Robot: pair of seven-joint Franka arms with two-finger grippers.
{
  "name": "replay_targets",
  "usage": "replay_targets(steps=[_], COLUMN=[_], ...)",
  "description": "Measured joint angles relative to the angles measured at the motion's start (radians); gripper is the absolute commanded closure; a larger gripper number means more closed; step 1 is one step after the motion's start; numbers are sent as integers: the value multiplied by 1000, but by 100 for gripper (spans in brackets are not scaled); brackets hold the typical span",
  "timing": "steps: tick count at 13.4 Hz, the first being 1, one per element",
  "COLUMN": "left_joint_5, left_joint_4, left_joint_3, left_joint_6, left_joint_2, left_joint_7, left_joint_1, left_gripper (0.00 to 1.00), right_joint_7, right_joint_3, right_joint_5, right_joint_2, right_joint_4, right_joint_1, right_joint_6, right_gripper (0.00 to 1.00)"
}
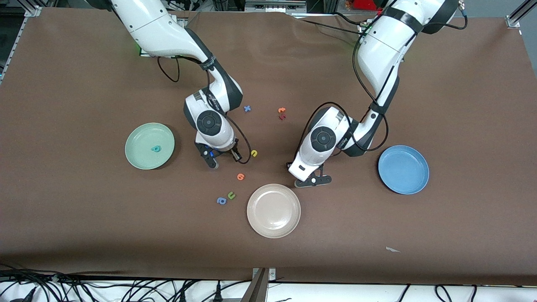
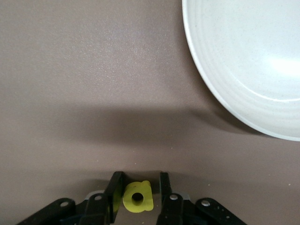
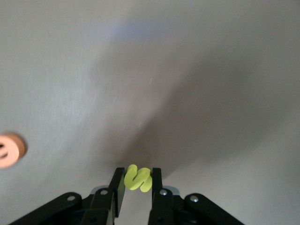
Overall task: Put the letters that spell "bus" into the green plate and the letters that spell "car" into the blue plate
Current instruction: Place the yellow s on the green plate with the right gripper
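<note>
A beige plate (image 1: 273,210) sits on the brown table (image 1: 84,218); near it lie a blue a (image 1: 221,201), green u (image 1: 231,195) and orange letter (image 1: 241,176).

The brown table (image 1: 84,230) carries 3 plates and scattered toy letters.

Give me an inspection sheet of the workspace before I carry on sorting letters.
Surface: brown table; paper scrap near the camera-side edge.
Job's things: teal letter in green plate; blue plate toward the left arm's end; yellow u on the table.
Clutter: beige plate; blue a, green u, orange letter, blue x.
Pincers: right pincer shut on yellow s, low between green plate and yellow u; left pincer part open around yellow a, beside beige plate.
Cables: black cables below the table's camera-side edge.
Surroundings: metal frame at the corners.
</note>
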Motion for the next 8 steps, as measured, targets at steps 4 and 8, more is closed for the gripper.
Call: replay_targets(steps=[4,8], left_joint_5=[2,4], left_joint_4=[0,-2], left_joint_3=[0,3], left_joint_6=[0,-1], left_joint_2=[0,-2], left_joint_7=[-7,-15], left_joint_1=[-1,-3], left_gripper=[66,71], right_joint_7=[-291,-691], right_joint_3=[-132,-317], right_joint_5=[-37,-39], right_joint_2=[-98,-166], right_joint_4=[-2,-143], right_joint_1=[-1,-5], right_joint_6=[-234,-292], right_gripper=[83,78])
